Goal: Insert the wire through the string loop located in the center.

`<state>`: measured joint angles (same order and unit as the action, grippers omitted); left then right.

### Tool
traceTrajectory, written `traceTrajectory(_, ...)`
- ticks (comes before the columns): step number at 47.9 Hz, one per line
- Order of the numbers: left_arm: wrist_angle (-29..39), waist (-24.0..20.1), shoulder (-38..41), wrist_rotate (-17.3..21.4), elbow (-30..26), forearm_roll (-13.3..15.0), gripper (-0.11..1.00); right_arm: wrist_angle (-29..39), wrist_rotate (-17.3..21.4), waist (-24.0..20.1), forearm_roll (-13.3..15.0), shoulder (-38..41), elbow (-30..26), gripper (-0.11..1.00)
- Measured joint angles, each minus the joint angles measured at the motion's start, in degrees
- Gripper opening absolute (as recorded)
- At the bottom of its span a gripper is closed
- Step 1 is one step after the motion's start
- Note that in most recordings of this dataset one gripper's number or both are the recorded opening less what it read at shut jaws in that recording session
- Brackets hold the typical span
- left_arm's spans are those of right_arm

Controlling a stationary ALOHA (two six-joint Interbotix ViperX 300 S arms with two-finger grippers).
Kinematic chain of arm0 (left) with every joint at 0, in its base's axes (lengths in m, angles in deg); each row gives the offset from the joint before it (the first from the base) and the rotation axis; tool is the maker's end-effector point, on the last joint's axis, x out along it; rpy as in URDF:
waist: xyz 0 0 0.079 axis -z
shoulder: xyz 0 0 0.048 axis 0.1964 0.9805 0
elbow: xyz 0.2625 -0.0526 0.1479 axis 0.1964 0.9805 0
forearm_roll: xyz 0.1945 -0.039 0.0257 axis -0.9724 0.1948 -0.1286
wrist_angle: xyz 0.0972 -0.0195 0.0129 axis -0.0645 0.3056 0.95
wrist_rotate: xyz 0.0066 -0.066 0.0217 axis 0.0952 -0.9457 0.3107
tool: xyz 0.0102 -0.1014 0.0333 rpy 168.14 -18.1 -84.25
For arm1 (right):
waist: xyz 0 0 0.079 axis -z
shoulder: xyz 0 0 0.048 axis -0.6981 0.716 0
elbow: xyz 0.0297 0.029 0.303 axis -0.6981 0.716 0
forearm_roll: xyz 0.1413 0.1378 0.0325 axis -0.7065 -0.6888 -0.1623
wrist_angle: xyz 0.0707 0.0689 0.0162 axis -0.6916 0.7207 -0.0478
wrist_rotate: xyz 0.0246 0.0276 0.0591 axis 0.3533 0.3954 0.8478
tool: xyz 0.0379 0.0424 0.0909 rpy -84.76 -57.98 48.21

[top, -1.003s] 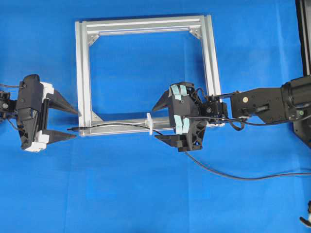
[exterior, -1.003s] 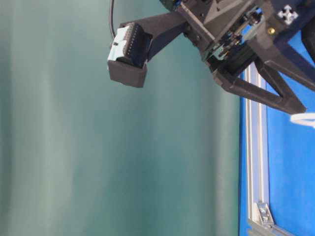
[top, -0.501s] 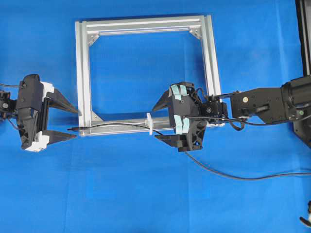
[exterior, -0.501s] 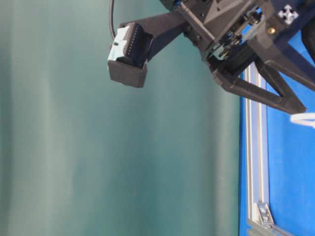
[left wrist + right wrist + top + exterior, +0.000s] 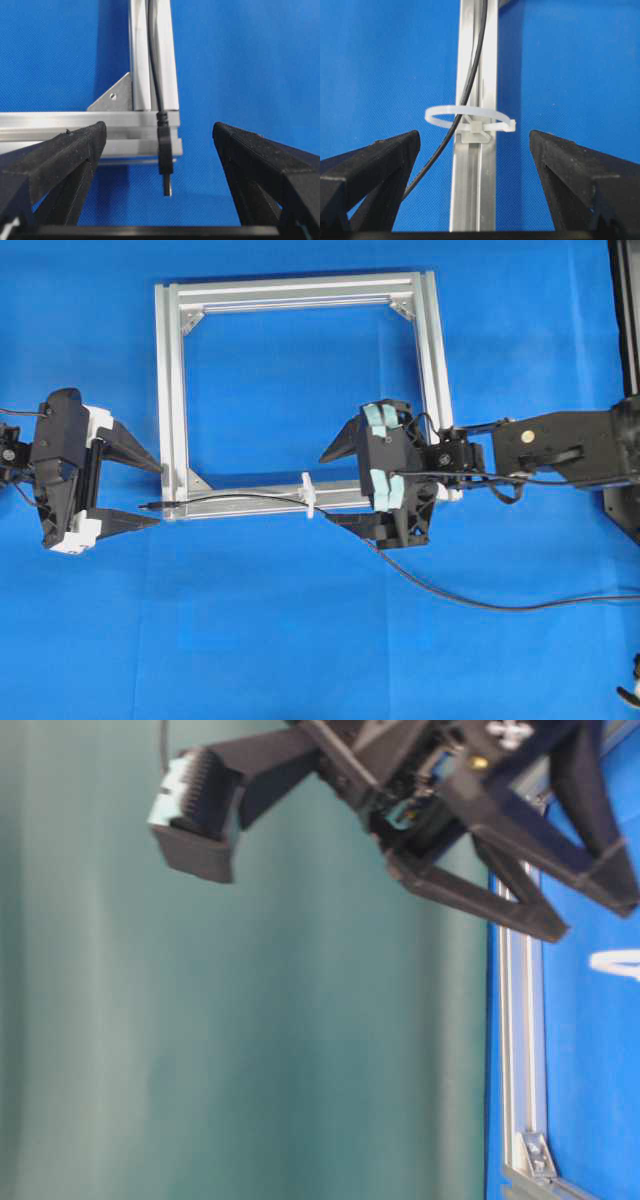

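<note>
Wire [image 5: 240,498] lies left-right along the frame's [image 5: 170,390] near rail, through the string loop [image 5: 308,494]. Plug nearest the left gripper [image 5: 135,493]; both it and the right gripper [image 5: 338,485] are spread, empty.

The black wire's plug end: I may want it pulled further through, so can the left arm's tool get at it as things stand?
Probably yes: the small dark plug lies bare between the open left tool, nothing across it.

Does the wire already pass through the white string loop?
Yes, in the right wrist view the wire runs along the frame bar and passes through the string loop.
</note>
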<state>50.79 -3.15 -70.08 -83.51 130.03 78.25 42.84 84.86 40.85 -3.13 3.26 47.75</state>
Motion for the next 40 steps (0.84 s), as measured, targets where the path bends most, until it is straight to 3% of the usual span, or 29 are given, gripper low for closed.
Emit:
traceTrajectory(16, 1.8, -0.2, -4.7, 0.1, 0.0, 0.0, 0.92, 2.0, 0.0, 0.0, 0.0, -2.7, 0.0, 0.94)
traceTrajectory(40, 2.3, -0.2, -4.8, 0.1, 0.0, 0.0, 0.92, 2.2, 0.0, 0.0, 0.0, -2.6, 0.0, 0.94)
